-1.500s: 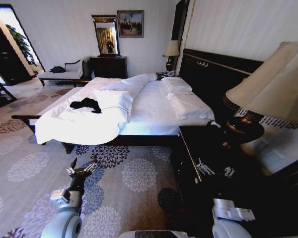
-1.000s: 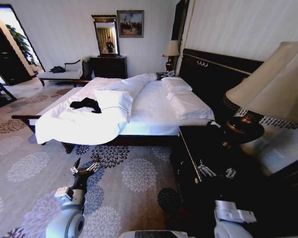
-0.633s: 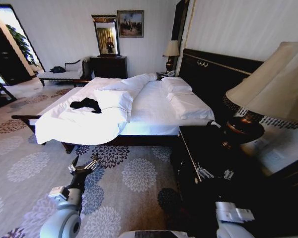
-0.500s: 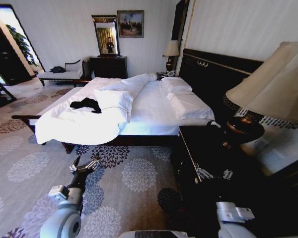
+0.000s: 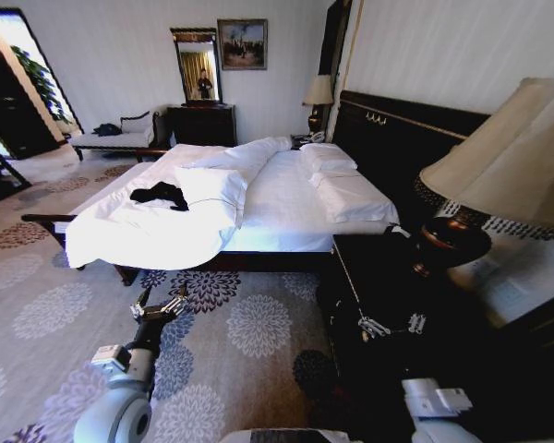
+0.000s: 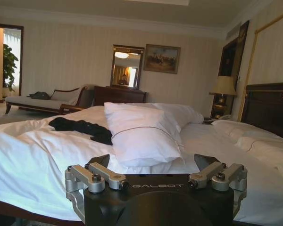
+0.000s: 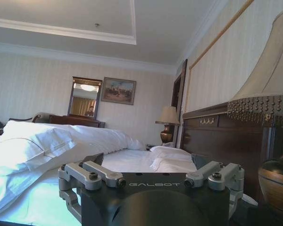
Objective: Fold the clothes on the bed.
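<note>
A floral carpet (image 5: 249, 323) covers the floor, a big table lamp (image 5: 499, 175) stands on the dark nightstand (image 5: 379, 286), and a mirror (image 5: 197, 65) and framed painting (image 5: 242, 43) hang above a dark dresser (image 5: 203, 123) beside an upholstered bench (image 5: 115, 138).

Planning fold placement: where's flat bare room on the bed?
Bare sheet on the bed between the folded-back duvet and pillows. The foot end is rumpled, with the black T-shirt lying crumpled there.

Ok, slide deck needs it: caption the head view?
Black T-shirt lies crumpled on the bed; left gripper open above carpet.
</note>
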Motion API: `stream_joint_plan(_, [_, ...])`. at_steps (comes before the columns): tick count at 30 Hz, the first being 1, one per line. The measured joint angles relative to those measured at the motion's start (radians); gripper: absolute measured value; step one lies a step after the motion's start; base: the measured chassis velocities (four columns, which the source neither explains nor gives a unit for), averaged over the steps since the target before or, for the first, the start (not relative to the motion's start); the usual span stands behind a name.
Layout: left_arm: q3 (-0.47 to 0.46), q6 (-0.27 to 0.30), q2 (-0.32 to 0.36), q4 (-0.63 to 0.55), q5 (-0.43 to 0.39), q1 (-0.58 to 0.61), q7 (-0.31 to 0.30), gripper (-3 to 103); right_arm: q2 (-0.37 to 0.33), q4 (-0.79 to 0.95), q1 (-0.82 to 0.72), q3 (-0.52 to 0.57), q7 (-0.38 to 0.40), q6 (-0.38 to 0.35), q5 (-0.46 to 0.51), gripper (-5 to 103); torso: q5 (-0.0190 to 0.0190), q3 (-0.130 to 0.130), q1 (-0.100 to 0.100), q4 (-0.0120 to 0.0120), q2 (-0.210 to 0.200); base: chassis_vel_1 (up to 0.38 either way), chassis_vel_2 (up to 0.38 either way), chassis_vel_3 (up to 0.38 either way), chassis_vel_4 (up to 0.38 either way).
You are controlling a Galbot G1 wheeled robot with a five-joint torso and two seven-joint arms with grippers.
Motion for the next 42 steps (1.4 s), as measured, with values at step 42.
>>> stream_joint_plan(42, [0.010, -0.011, 0.002, 0.011, 0.041, 0.002, -0.002, 100, 0.030, -0.023, 0.025, -0.015, 0.002, 0.014, 0.003, 100, 0.0000, 0.000, 0.000, 0.0001, 0.000, -0.086, 0.081, 0.094, -0.086])
